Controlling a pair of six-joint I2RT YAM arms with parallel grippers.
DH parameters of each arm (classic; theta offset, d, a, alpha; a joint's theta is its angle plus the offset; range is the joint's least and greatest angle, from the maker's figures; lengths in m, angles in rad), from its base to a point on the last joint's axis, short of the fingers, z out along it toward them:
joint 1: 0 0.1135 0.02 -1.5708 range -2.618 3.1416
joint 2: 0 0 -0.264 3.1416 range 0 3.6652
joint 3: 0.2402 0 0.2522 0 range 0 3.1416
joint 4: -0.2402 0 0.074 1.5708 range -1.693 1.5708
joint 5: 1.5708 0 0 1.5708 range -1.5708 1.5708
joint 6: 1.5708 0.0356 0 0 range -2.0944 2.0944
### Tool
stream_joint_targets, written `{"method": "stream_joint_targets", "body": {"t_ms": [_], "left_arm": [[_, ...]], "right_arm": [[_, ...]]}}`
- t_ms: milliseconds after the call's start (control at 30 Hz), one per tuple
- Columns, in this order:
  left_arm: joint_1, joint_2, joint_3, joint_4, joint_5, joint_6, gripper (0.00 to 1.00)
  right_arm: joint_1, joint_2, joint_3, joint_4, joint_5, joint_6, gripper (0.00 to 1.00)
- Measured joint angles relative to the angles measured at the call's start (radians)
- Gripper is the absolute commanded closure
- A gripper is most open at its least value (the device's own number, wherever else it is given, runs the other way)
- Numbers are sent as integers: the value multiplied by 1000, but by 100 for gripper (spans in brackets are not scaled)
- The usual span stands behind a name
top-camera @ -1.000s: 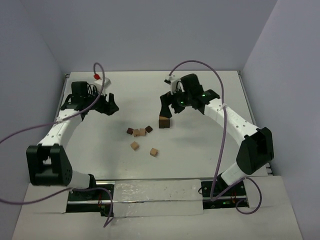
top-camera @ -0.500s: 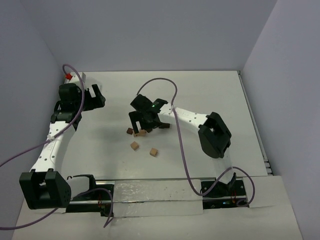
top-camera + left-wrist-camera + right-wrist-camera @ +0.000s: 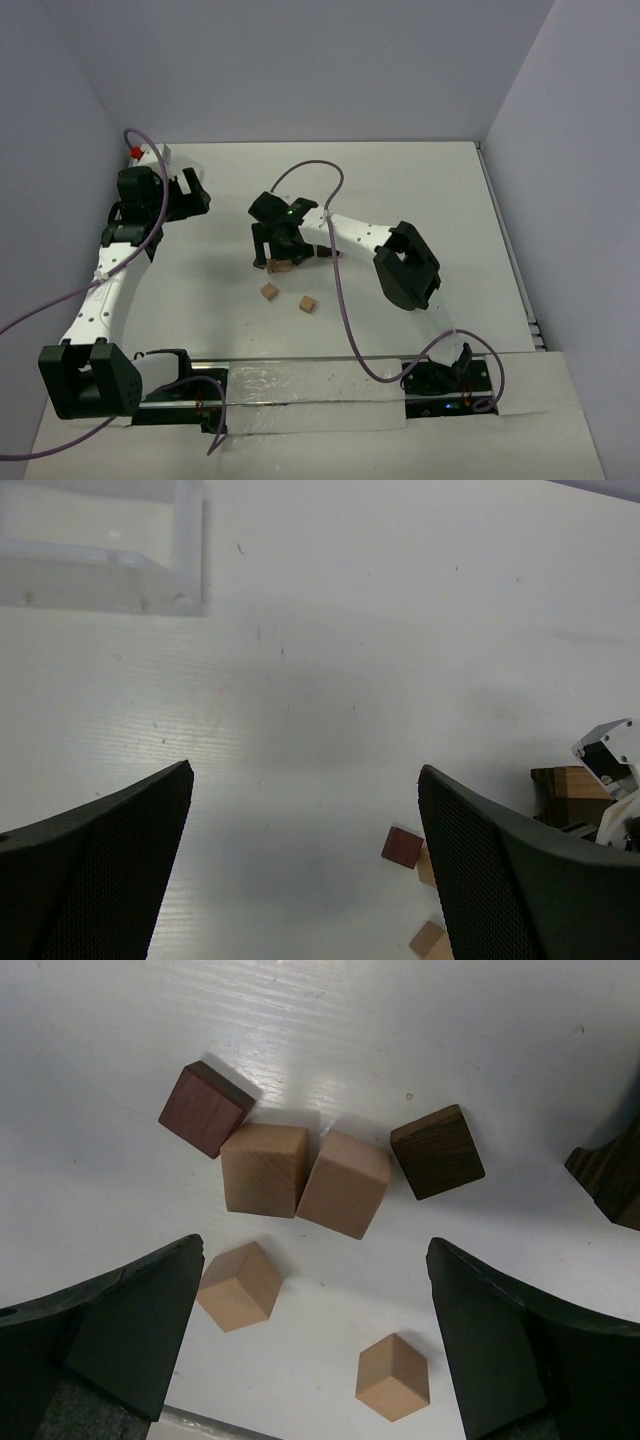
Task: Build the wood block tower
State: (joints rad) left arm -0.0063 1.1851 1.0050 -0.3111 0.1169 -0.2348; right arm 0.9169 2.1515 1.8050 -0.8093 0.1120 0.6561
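Loose wood blocks lie in the middle of the table. In the right wrist view a red-brown block [image 3: 205,1108], two touching tan blocks [image 3: 265,1170] and a dark brown block [image 3: 437,1151] form a row. Two more tan blocks [image 3: 238,1285] [image 3: 393,1377] lie nearer. My right gripper [image 3: 315,1260] hovers open above them, holding nothing; from above it [image 3: 280,250] covers the cluster. The tower [image 3: 570,792] is a tan cube on a dark one, just right of the cluster. My left gripper [image 3: 305,770] is open and empty over bare table, far left [image 3: 192,192].
A clear plastic container [image 3: 100,550] stands beyond the left gripper, at the top left of its view. The right arm's white link [image 3: 365,232] stretches across the table over the tower's area. Grey walls close in the table on both sides.
The right arm swung left from the tower to above the loose cluster and opened fully. The left arm drew back to the far left and opened wider.
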Motion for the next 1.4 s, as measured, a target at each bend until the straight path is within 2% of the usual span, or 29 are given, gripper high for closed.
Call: {"method": "stream_joint_targets", "body": {"t_ms": [500,1400], "left_arm": [[0,2,0,0,26,-2,1],[0,10,0,1,47,-2,1]], "right_arm": [[0,80,42,-12,4,40,1],[0,114,80,-15,12,54,18]]}}
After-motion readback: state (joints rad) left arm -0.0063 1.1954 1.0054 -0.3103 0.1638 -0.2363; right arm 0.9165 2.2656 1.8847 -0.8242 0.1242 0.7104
